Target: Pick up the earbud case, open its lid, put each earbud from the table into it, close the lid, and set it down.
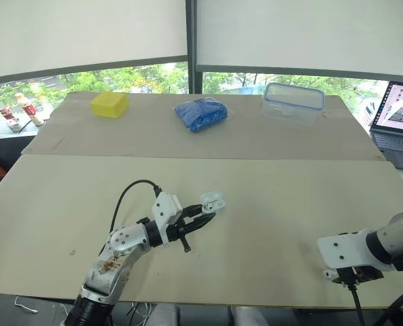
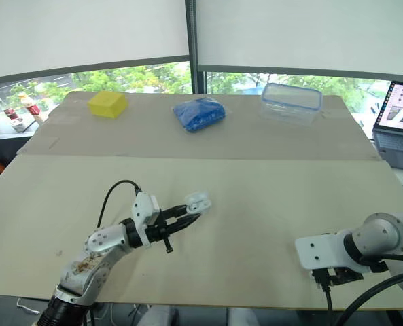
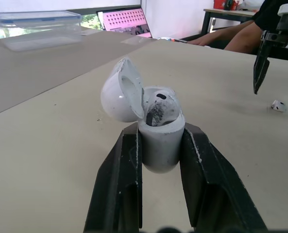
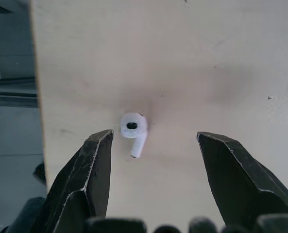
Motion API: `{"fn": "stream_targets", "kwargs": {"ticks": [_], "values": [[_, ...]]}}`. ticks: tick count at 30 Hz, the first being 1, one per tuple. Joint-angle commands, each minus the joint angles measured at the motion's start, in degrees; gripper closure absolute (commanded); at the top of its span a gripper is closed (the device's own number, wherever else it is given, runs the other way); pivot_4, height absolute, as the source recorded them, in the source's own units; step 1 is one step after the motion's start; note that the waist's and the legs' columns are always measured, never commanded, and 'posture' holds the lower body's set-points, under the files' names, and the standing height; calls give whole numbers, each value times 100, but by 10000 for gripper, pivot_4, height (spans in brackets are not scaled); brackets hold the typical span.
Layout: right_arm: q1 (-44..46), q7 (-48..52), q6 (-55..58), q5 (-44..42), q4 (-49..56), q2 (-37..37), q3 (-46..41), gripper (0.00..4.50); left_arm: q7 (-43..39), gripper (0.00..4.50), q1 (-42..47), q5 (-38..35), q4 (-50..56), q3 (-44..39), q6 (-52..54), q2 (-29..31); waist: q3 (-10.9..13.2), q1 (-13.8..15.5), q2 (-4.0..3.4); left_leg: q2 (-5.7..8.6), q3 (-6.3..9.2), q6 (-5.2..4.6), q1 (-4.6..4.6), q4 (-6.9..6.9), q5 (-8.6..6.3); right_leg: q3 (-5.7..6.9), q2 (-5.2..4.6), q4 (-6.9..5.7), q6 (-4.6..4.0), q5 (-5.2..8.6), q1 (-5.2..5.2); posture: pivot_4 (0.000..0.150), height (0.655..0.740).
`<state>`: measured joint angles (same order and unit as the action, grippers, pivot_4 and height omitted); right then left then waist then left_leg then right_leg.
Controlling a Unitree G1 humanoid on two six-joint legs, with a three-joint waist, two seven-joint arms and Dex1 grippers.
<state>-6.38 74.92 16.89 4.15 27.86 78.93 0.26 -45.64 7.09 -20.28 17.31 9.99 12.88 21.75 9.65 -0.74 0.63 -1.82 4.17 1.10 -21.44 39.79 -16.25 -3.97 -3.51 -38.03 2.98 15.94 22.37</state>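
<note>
Left wrist view gives the clearest account of the earbud case (image 3: 160, 141): it is clamped upright by its lower body between the two black fingers (image 3: 119, 184) of the left gripper (image 3: 160, 132). It is held over the table (image 1: 289, 197) a little left of centre and towards the front edge, with its lid (image 3: 118, 92) swung open and one earbud (image 3: 159, 108) apparently seated inside. The loose earbud (image 4: 133, 130) is seen lying flat close to the front edge, towards the right front corner, between the spread fingers of the right gripper (image 4: 155, 138), which hangs over it and touches nothing. It is judged very light, rigid, glossy and rounded, so it could be squirted out by a hard or off-centre pinch. A gentle grip across the bulbous head, with the stem left free for insertion, is judged safest. The case is likewise hard and slick, and its hinge should not be strained. The surface is pale matt board, crossed by a seam (image 1: 187, 157). Along the far edge a yellow block (image 1: 109, 104), a blue bundle (image 1: 201, 113) and a clear lidded box (image 1: 293, 102) are set. A laptop (image 1: 398, 122) is placed beyond the right edge, and windows (image 1: 153, 76) with lowered blinds (image 1: 85, 34) are seen behind.
</note>
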Motion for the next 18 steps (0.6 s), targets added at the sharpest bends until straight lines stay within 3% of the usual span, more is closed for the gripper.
{"fn": "stream_targets", "kwargs": {"ticks": [1, 16, 18], "values": [[156, -15, -7, 88, -20, -58, 158, 14265, 21, 39312, 32, -32, 189, -12, -42, -8, 0, 0, 0, 0, 0, 0, 0, 0, 0, 0, -1, 0, 0, 0, 0, 1500, 6859], [387, 42, -25, 122, -202, -184, 494, 14265, 43, 39312, 29, -16, 165, 0, -64, -20, 1, 0, 0, 0, 0, 0, 0, 0, 0, 0, -1, 1, 0, 0, -1, 1500, 6859], [375, 53, -10, 104, -207, -189, 511, 19539, 37, 39312, 32, -15, 156, 5, -69, -22, 1, 2, 0, 0, 0, 0, 0, 0, 0, 0, -1, 1, 0, 0, -1, 1500, 6859]]}}
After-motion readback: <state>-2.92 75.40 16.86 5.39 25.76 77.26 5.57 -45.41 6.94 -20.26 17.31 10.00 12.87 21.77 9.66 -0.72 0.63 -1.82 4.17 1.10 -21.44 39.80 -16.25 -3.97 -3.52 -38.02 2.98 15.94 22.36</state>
